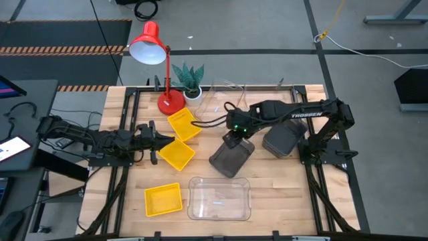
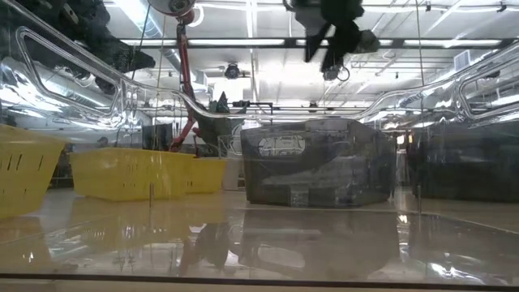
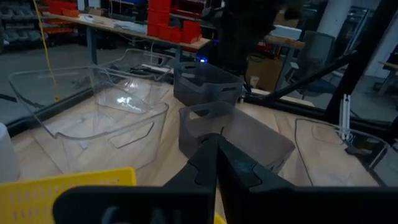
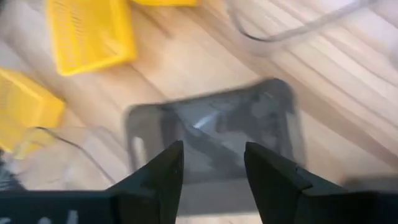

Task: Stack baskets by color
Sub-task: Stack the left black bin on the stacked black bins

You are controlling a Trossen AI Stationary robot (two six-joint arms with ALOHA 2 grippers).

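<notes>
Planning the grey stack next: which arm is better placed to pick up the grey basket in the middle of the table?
Right. The right gripper, fingers open, hovers directly over the middle grey basket. The left gripper is shut beside a yellow basket, farther away.

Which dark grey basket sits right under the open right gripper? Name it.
The grey basket nearer the table's middle, beside the clear basket. The right gripper hangs over it; the other grey basket lies toward the right arm's base.
</notes>
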